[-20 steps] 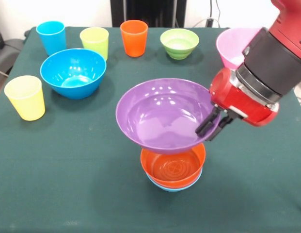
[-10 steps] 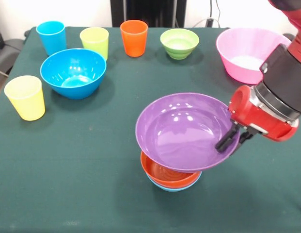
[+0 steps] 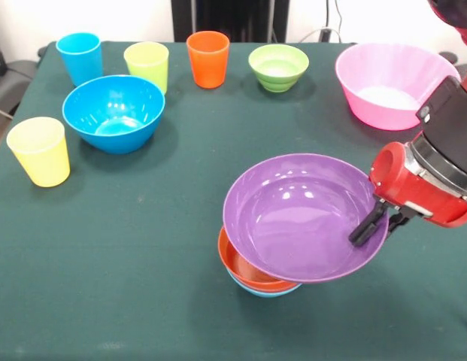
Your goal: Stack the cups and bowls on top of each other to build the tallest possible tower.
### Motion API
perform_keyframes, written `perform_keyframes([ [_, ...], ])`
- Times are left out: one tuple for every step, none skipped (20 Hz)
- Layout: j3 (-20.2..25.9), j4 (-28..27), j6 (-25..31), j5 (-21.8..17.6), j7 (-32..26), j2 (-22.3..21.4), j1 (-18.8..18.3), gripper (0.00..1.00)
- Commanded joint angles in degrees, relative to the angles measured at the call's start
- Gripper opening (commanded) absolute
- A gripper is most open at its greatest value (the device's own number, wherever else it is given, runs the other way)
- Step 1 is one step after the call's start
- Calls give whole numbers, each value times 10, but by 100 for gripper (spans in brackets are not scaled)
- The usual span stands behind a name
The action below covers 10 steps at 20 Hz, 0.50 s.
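My gripper [image 3: 377, 224] is shut on the right rim of the wide purple bowl [image 3: 301, 218], which is tilted and overlaps the right side of the tower [image 3: 252, 274]. The tower is an orange bowl [image 3: 244, 268] nested in a light-blue bowl [image 3: 265, 292]. At the back stand the blue cup [image 3: 80, 57], lime green cup [image 3: 147, 65] and orange cup [image 3: 207, 58]. The yellow cup [image 3: 40, 150] stands at the left. The deep blue bowl [image 3: 113, 113], small green bowl [image 3: 278, 67] and large pink bowl [image 3: 395, 84] rest on the table.
A dark green cloth [image 3: 135, 248] covers the table. The red and black arm [image 3: 440, 162] comes in from the right, just in front of the pink bowl.
The gripper has carried the purple bowl to the right and downward. The bowl has gone from centred above the tower to off its right side, the arm uncovering the pink bowl.
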Motion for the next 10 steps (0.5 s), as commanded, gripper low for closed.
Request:
perform_keyframes([
  [27, -14, 47, 1, 22, -8, -17, 0],
  [27, -14, 46, 0, 19, -9, -19, 0],
  [27, -16, 47, 0, 16, -9, -21, 0],
  [27, -18, 48, 0, 12, -9, -23, 0],
  [28, -20, 48, 1, 9, -9, -25, 0],
  [28, -20, 48, 1, 7, -9, -26, 0],
  [29, -20, 46, 0, 5, -10, -27, 0],
  [30, -19, 45, 0, 3, -10, -28, 0],
  [30, -21, 46, 0, 0, -10, -30, 0],
  [30, -22, 46, 0, -2, -10, -31, 0],
])
